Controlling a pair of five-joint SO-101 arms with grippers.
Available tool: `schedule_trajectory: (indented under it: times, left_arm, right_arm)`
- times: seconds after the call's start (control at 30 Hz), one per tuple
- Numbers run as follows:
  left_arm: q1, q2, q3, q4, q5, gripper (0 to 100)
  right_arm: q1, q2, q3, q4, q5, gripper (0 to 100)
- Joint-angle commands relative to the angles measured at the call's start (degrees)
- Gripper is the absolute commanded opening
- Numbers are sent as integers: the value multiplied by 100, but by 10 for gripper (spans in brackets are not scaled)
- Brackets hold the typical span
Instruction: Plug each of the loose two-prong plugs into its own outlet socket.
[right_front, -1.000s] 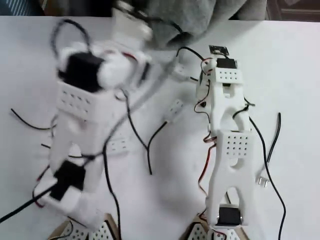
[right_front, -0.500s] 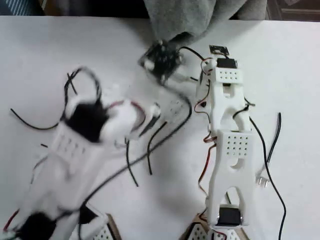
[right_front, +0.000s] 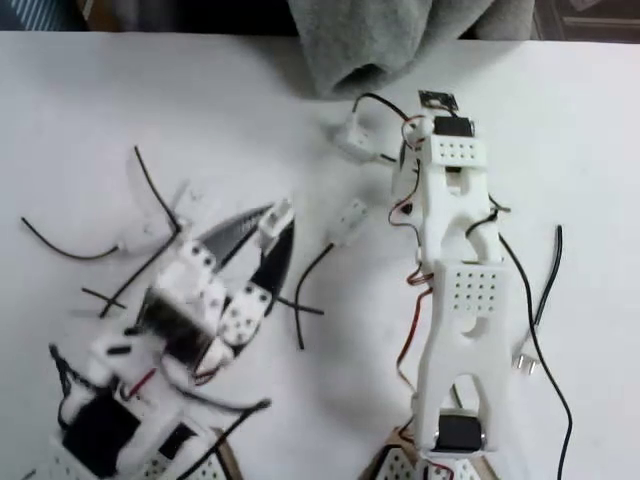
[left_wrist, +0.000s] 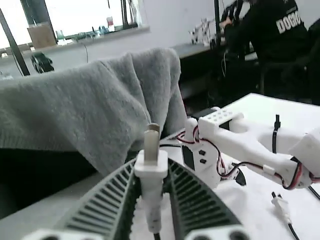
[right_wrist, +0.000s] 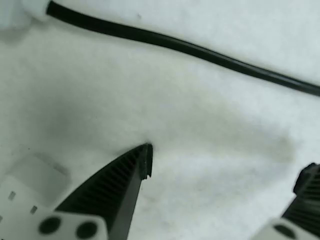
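White plug (left_wrist: 151, 169), black ribbed jaws, grey cloth (left_wrist: 90, 110), white table (right_front: 200, 100), black cord (right_wrist: 175, 45)

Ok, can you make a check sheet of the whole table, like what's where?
Surface: white table.
Job's things: held plug standing upright in the left hand; loose plug lying beside the right arm; middle socket and far socket lying loose.
Clutter: nothing seen.
Grippers: left hand shut on the held plug; right hand open, low over the table.
Cables: black cords trailing across the table.
Surroundings: grey cloth at the table's far edge.
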Motion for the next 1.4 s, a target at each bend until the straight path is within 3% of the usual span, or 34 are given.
schedule_trajectory:
  times: [0.0,0.27,0.4,0.57,1.0,1.2,1.37]
  left_arm:
    - [66,-1059,475,-299,-44,23]
    - [-13,-989,545,-545,0,23]
    - [-31,-989,554,-695,0,23]
    - [-40,-989,976,-1037,0,23]
    - [-48,-989,2092,-2330,0,23]
    - [-57,-989,2400,-2699,-9,23]
    - [-57,-989,2444,-2884,-9,23]
  right_arm:
    - [66,-13,-114,-110,-53,431]
    - [92,-303,-615,277,-105,430]
    - [84,-857,-1512,1165,-105,430]
    - [48,-2114,-1679,1174,-97,430]
    - [-1701,-6510,-1231,1174,-97,420]
    - [-2730,-7811,246,1103,132,214]
    - [-3749,-8620,1486,734,1662,35]
